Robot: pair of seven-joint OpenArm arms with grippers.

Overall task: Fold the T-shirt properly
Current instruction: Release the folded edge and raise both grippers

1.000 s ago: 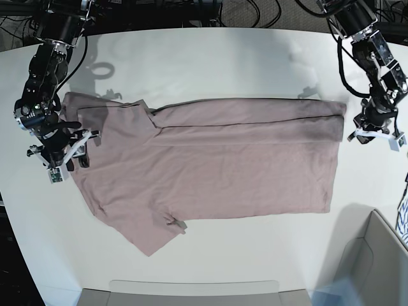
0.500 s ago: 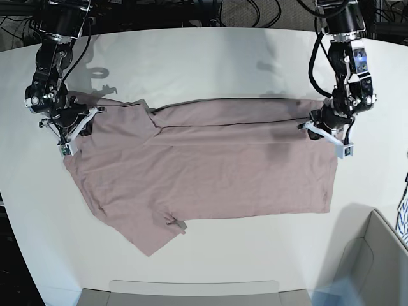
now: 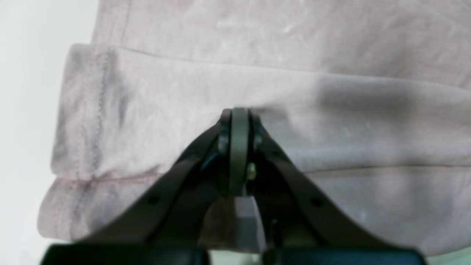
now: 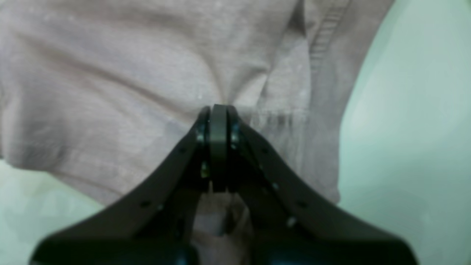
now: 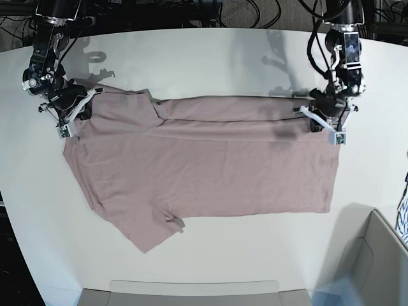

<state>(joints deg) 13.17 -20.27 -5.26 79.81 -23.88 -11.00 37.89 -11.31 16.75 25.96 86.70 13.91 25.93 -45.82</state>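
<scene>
The dusty-pink T-shirt (image 5: 210, 166) lies spread on the white table (image 5: 210, 57), with its far edge folded over into a band. My left gripper (image 5: 325, 125), on the right of the base view, is shut on that folded band near the hem corner. The left wrist view shows its tips (image 3: 239, 114) closed, pinching the fold of the T-shirt (image 3: 331, 110). My right gripper (image 5: 71, 118), on the left of the base view, is shut on the shirt's shoulder edge. The right wrist view shows its tips (image 4: 219, 110) closed on the bunched T-shirt (image 4: 128, 73) beside a ribbed hem.
A grey box (image 5: 382, 268) stands at the front right corner. A flat grey tray (image 5: 191, 293) lies along the front edge. A blue-and-white patterned cloth (image 5: 404, 217) shows at the right edge. Cables (image 5: 255, 9) run behind the table.
Both grippers moved from beside the shirt's ends onto its far edge and shut on it. The far edge now sits slightly further back and straighter.
</scene>
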